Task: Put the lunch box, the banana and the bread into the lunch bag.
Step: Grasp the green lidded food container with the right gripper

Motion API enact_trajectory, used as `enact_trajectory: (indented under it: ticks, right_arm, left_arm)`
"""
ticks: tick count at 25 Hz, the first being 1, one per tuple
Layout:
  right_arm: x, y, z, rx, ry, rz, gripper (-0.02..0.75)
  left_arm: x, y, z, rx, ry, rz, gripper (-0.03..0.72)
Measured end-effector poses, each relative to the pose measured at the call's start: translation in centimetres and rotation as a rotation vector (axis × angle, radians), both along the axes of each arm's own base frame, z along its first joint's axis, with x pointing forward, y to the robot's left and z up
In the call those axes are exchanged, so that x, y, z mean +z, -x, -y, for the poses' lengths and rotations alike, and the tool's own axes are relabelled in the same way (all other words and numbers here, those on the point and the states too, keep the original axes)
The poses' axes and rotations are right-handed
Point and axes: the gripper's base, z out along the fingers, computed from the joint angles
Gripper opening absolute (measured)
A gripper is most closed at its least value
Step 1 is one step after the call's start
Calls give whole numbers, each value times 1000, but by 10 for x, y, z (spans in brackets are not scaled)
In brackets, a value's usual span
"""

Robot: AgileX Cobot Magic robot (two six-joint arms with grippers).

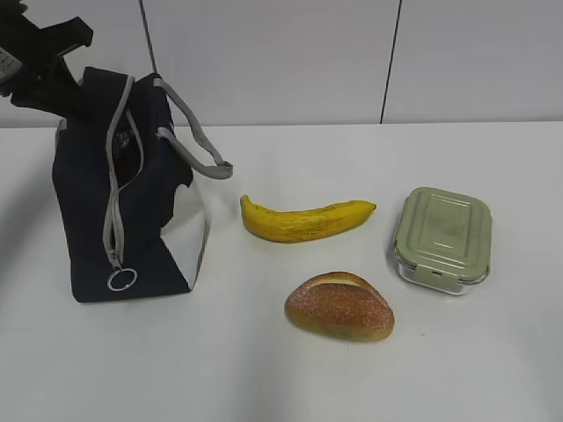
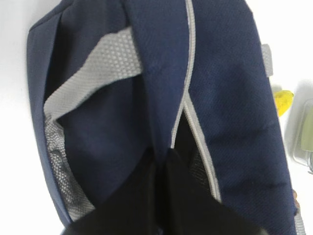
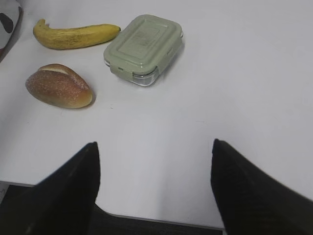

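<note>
Bag: the bag [image 1: 132, 202] stands upright at the left of the table [image 1: 369, 369], zipper parted along its front, ring pull low near the base; a grey strap loops out to the right.
Bag interior: dark through the gap in the left wrist view; nothing of the three items can be made out inside.
Banana: the banana [image 1: 303, 220] lies on the table just right of the bag, apart from it.
Bread: the bread [image 1: 339, 306] sits in front of the banana, near but not touching.
Box: the box [image 1: 442, 237] rests lid-on at the right, well apart from the bag.
Left gripper: the left gripper [image 2: 160, 169] is closed, pinching a fold of the bag's navy fabric at the top edge by the zipper (apparently to hold the mouth open).
Right gripper: the right gripper [image 3: 154, 161] hangs over bare table, jaws wide apart, empty, short of all three items.
Done: none of the three placements, judging by how things lie.
Left: all three items still to go in; the mouth likely needs widening first.
</note>
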Motion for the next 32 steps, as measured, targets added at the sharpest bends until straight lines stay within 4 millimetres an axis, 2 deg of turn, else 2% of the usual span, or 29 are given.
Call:
enact_trajectory:
  ticks: [22, 26, 29, 32]
  right_arm:
    - [1, 0, 0, 1, -1, 4, 524]
    - [18, 4, 0, -7, -10, 48, 524]
    - [35, -8, -1, -21, -63, 30, 524]
    - [47, -34, -4, -22, -95, -41, 524]
  left_arm:
    - [0, 4, 4, -34, 37, -36, -3]
    - [0, 5, 4, -38, 40, -45, -3]
    - [0, 5, 4, -38, 42, -46, -3]
    - [1, 5, 5, -38, 53, -47, -3]
